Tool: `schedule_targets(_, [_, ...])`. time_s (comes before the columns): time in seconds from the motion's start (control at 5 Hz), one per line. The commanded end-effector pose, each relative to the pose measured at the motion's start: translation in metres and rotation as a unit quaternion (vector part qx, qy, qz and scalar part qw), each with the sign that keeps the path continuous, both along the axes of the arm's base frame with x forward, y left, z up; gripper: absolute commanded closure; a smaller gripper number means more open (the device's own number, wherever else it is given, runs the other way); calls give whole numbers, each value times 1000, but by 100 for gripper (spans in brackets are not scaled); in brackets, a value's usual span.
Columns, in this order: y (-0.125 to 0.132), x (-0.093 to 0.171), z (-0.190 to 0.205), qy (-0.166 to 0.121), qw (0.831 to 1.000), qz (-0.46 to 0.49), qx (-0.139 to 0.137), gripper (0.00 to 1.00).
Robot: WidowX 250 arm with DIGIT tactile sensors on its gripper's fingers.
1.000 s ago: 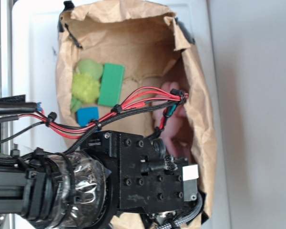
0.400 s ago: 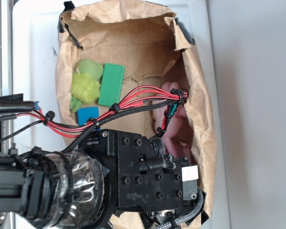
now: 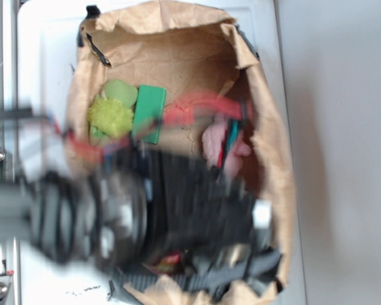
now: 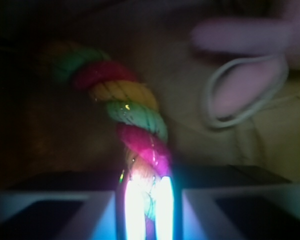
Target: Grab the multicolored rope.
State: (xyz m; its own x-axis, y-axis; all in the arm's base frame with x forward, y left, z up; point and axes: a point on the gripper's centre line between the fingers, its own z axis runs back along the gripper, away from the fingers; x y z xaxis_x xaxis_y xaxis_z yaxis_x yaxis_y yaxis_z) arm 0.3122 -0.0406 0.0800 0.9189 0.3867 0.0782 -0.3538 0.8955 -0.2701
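Gripper [image 4: 146, 212] was clamped on the multicolored rope [image 4: 135, 125] down in the paper bag [image 3: 267, 127]; next it just needed lifting out.

My arm [image 3: 178, 210] fills the lower half of the exterior view as a dark smear, too blurred for me to make out my fingers or how they stand. Red cables [image 3: 197, 108] run across it toward the right. I am reaching into a brown paper bag [image 3: 267, 127] lying open on a white tabletop [image 3: 44, 63]. Inside, near the top left, a fuzzy yellow-green ball [image 3: 110, 117] sits touching a green block [image 3: 148, 113]. A pink soft thing [image 3: 217, 143] lies to the right, just above my arm. A small patch of red and yellow [image 3: 170, 259] shows under the arm, unclear.
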Motion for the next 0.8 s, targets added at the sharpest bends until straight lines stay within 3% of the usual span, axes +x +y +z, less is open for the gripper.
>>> schedule_targets(0.0, [45, 2, 68, -38, 999, -2, 2, 100])
schedule_targets(0.6, [51, -24, 115, -42, 993, -66, 89, 100])
